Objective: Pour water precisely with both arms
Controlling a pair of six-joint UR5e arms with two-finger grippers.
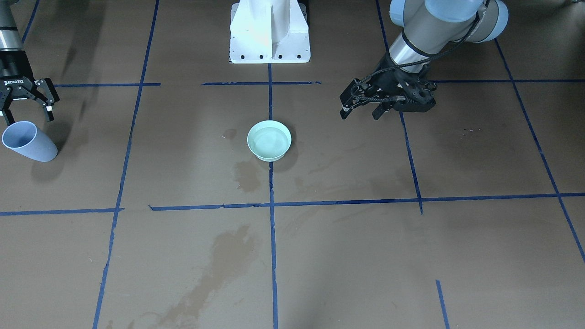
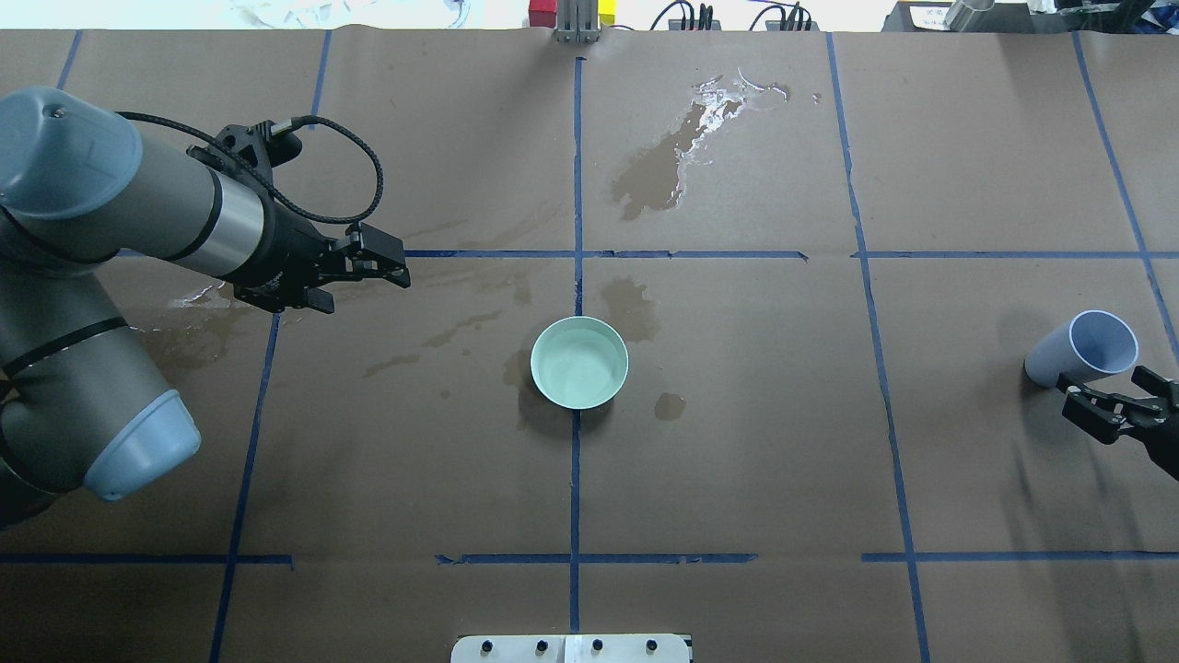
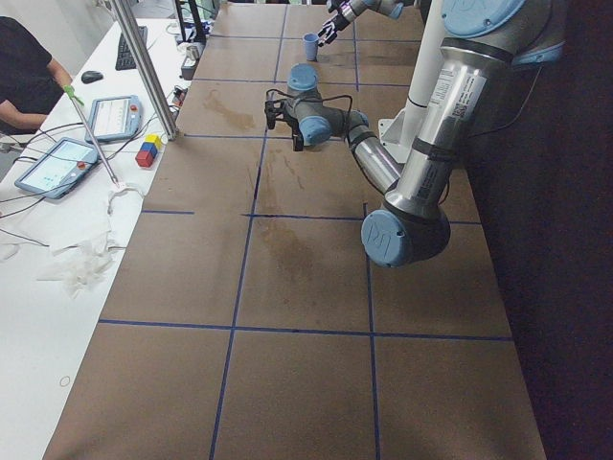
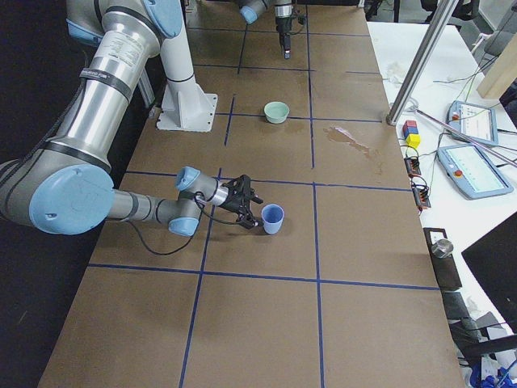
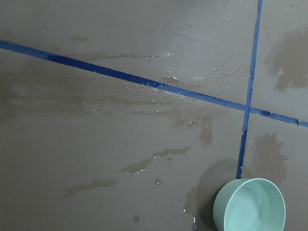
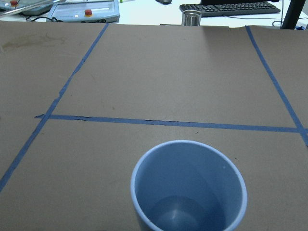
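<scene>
Now, front view: the right gripper hangs spread just beside the blue cup, gripping nothing, so a clumsy close could knock it over. Overhead: the water pools in the central bowl, with the left gripper spread and well apart from it. Right wrist: the cup stands upright, long axis vertical, mouth up.

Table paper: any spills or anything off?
Yes, spills. Dark wet patches ring the bowl, a long blotch with glinting puddles lies farther from the robot, and wet streaks sit below the left gripper. The bowl holds water; the blue cup stands upright, undamaged.
</scene>
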